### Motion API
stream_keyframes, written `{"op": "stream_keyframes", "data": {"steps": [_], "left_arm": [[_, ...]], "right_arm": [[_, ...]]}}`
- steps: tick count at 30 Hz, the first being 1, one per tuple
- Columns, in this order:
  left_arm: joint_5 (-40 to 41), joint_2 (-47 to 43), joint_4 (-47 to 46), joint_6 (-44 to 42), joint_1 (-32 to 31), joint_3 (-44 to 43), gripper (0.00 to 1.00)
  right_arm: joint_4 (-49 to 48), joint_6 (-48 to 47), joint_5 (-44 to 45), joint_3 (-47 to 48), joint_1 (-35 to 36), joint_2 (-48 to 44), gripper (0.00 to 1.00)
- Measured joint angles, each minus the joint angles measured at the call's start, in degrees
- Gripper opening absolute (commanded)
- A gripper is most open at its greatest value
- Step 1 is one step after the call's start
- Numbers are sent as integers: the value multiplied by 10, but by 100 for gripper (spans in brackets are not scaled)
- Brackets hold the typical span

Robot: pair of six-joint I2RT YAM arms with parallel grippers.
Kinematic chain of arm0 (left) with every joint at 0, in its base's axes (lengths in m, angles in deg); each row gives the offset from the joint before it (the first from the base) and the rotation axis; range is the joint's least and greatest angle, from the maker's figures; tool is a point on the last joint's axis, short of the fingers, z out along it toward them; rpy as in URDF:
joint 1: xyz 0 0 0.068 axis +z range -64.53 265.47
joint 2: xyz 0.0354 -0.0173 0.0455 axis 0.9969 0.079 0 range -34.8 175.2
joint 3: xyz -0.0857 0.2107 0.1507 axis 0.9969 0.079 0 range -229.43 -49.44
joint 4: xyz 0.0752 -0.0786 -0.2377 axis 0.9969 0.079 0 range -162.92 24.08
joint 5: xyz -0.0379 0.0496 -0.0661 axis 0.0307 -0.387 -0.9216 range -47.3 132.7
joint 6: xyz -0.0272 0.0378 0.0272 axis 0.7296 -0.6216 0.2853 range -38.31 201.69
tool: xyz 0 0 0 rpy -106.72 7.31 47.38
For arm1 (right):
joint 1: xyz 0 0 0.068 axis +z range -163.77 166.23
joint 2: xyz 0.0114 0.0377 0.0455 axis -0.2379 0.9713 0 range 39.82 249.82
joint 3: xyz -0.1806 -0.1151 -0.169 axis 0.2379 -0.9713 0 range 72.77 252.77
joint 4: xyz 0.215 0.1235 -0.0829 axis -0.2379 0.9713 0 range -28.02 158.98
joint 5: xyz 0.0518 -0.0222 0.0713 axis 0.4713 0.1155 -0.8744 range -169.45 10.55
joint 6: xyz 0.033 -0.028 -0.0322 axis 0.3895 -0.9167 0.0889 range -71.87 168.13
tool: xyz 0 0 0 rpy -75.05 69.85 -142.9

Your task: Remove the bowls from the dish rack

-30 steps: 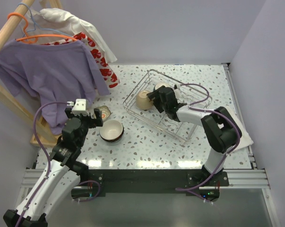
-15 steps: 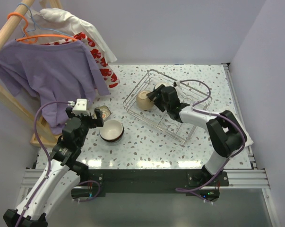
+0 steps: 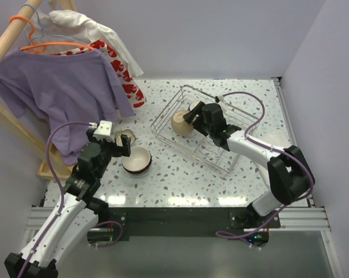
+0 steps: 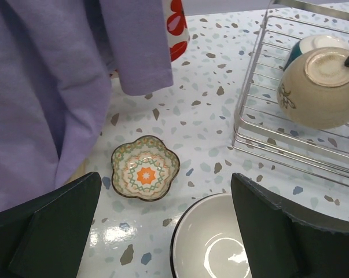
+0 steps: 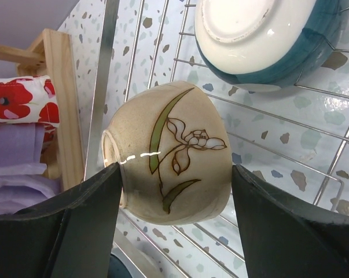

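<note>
The silver wire dish rack stands at the back right of the table. My right gripper reaches into its left end and is shut on a tan bowl with a flower drawing, held upside down just above the wires. That tan bowl also shows in the left wrist view. A teal bowl leans in the rack behind it. My left gripper hangs open over a dark-rimmed bowl with a pale inside, which sits upright on the table.
A small flower-shaped patterned dish lies on the table left of the rack. A purple shirt and a red-flowered cloth hang from a wooden clothes stand at the back left, close to the left arm. Purple walls enclose the table.
My right gripper has shifted a little up and to the right with the tan bowl in it. The left gripper has moved slightly to the right, toward the bowl on the table.
</note>
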Motion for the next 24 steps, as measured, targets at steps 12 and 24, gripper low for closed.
{"op": "stream_keyframes", "data": {"steps": [12,24], "left_arm": [[-73,44,-31,-15,-4,0,100],[-92,40,-53,-27,-4,4,100]], "right_arm": [[74,-85,0,32,-4,-43,0],[136,-308,-47,74,-5,-45,0]]}}
